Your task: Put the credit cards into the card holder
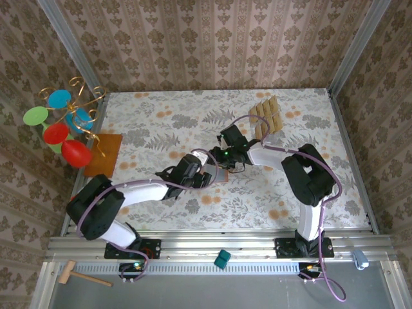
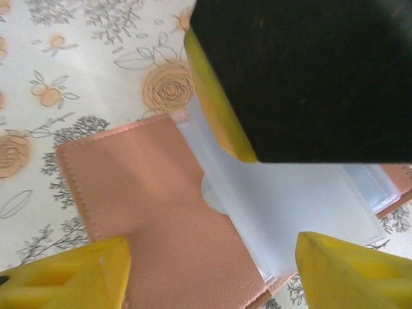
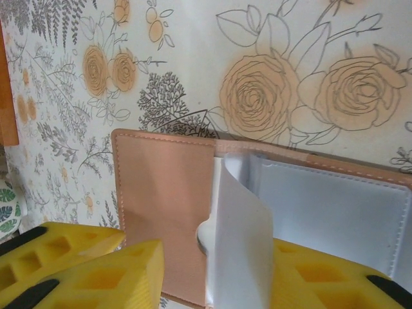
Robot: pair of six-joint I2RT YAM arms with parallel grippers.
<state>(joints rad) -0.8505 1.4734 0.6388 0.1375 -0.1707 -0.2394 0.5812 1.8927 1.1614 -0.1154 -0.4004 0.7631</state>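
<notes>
Left gripper (image 2: 212, 248) spread wide over the open card holder (image 2: 135, 187), right gripper (image 3: 215, 254) spread too, clear pocket flap (image 3: 241, 225) sticking up between its fingers (image 3: 90, 270), credit cards (image 1: 267, 117) well apart.

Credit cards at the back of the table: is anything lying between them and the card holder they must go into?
Nothing loose lies on the tablecloth between the credit cards and the open card holder. The right gripper hangs over that stretch, above the holder's clear pockets, with the left gripper beside it.
</notes>
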